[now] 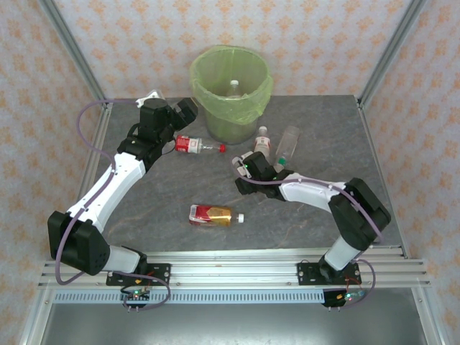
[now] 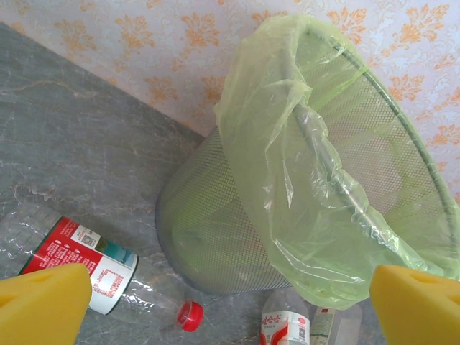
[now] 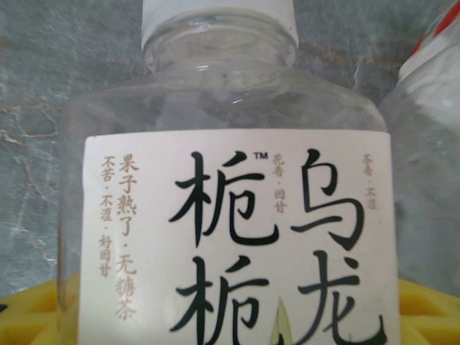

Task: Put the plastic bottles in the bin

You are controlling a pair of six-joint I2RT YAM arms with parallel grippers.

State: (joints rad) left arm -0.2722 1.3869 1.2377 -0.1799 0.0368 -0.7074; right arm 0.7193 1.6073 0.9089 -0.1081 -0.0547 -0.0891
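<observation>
Right hand (image 1: pixel 256 159) low at the bench (image 1: pixel 158 219), yellow pads (image 3: pixel 29 316) flanking the lower body of a white-labelled bottle (image 3: pixel 237 215) lying cap away. Clamped on it or merely bracketing it: cannot tell. Probably set there as the closest pick on that side. Just beside, a green-capped bottle (image 1: pixel 287 144). Left hand (image 2: pixel 230 313) spread wide, holding nothing, poised near a red-labelled bottle (image 2: pixel 79 262) lying by the foot of the bin (image 2: pixel 323 180). Aimed at the bin rather than lined up for that grab, with a short carry to the rim. One bottle in the bin (image 1: pixel 233 86) already. Red-and-gold bottle (image 1: pixel 212 215) lying well apart, nearer the arm bases.
</observation>
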